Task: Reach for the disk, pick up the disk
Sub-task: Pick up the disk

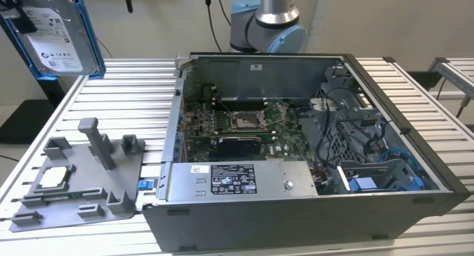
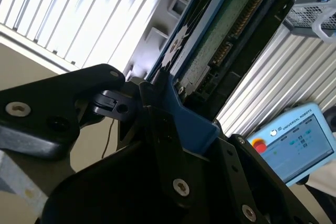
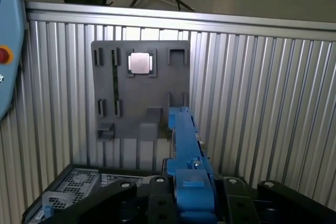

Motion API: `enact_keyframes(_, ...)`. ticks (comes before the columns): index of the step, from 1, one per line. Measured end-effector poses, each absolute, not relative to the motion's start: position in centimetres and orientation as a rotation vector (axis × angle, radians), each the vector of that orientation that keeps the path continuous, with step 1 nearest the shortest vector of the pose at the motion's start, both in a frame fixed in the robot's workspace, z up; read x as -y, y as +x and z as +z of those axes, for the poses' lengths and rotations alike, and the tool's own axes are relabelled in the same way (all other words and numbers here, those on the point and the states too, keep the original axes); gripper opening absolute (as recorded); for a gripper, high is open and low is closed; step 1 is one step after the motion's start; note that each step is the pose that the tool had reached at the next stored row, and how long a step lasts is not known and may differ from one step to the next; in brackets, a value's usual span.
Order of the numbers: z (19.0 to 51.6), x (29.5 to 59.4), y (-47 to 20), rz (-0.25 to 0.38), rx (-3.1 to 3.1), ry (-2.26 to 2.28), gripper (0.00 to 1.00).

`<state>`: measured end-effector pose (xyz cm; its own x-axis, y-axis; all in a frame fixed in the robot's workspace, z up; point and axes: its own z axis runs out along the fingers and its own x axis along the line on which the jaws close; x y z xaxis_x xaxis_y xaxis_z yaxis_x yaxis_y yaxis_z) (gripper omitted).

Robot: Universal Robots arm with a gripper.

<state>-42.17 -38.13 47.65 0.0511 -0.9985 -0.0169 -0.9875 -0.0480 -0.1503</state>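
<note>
Exterior view's left, up high: the disk hangs in the air, well clear of the slatted table, label face toward the camera, blue bracket around its edge. So I count it as already lifted.

In the first wrist view the gripper has its jaws clenched on the bracket's edge, and the disk sticks out edge-on from between them. The second wrist view shows the disk from its circuit-board side, connector pins exposed.

Below the disk on the table is the grey fixture plate, with the square processor chip seated in one pocket.

Middle to the exterior view's right: the open computer case, the power-supply box along its near wall, and the arm's base joint behind.

Handling, my read:
- The disk is stiff and dense for its size.
- The metal lid is smooth and likely slippery.
- It is shock-sensitive, so no bumps.
- The plastic bracket probably flexes a little.
- I'd hold it across its thickness at one end of the bracket, as it is held now, and keep off the bare board and connector.
</note>
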Motion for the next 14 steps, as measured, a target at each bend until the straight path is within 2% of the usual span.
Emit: enact_keyframes(14,47.6,38.1,-38.2,-0.139,-2.08,-2.186,0.0)
